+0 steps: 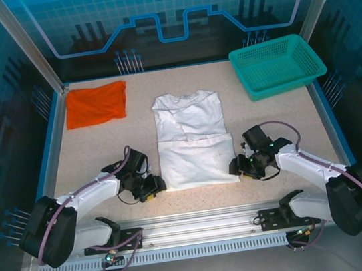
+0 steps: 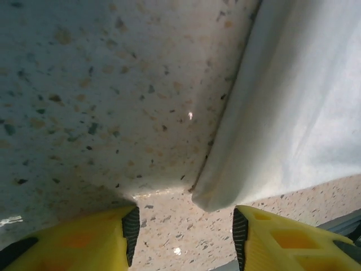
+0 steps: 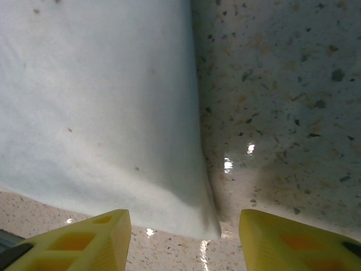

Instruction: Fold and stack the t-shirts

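The white t-shirt (image 1: 191, 137) lies flat in the middle of the table, its near half folded into a neat rectangle. The orange-red t-shirt (image 1: 96, 104) lies folded at the far left. My left gripper (image 1: 154, 186) sits low at the white shirt's near left corner (image 2: 217, 195), jaws open, with the cloth corner just ahead of the gap and nothing held (image 2: 183, 237). My right gripper (image 1: 238, 166) sits at the near right corner (image 3: 203, 223), also open, the corner lying free between and ahead of its yellow fingers (image 3: 183, 243).
A teal mesh basket (image 1: 277, 64) stands at the far right corner. The blue-rimmed table edge and a metal rail (image 1: 201, 230) run along the near side behind the grippers. Bare speckled tabletop (image 1: 102, 153) flanks the white shirt.
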Robot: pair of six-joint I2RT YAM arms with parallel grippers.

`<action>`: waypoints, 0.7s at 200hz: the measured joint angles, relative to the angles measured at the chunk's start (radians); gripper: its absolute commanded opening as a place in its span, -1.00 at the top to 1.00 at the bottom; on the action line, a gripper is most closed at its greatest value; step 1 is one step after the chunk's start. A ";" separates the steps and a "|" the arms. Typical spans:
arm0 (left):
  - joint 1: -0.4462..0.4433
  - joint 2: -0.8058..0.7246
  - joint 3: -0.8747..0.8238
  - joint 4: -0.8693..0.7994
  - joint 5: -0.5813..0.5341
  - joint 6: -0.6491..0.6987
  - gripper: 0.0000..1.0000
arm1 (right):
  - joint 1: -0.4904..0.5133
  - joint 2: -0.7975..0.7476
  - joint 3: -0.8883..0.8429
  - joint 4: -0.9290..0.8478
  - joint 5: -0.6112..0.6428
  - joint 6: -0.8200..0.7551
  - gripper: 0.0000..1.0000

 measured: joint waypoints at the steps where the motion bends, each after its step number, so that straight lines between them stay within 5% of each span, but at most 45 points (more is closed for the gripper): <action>1: 0.000 -0.001 0.000 0.001 0.000 -0.001 0.02 | 0.001 0.000 0.000 0.000 0.000 0.000 -0.04; 69: -0.016 0.036 -0.020 0.098 0.047 -0.069 0.24 | 0.062 0.054 -0.014 0.023 0.013 0.031 0.34; 97: -0.014 0.051 -0.020 0.095 0.040 -0.080 0.58 | 0.066 0.060 -0.018 0.024 0.017 0.040 0.71; 114: -0.014 0.060 -0.020 0.088 0.032 -0.089 1.00 | 0.066 0.060 -0.019 0.031 0.018 0.043 0.85; 140: -0.020 0.087 0.007 0.087 0.033 -0.087 1.00 | 0.066 0.059 -0.020 0.029 0.019 0.042 1.00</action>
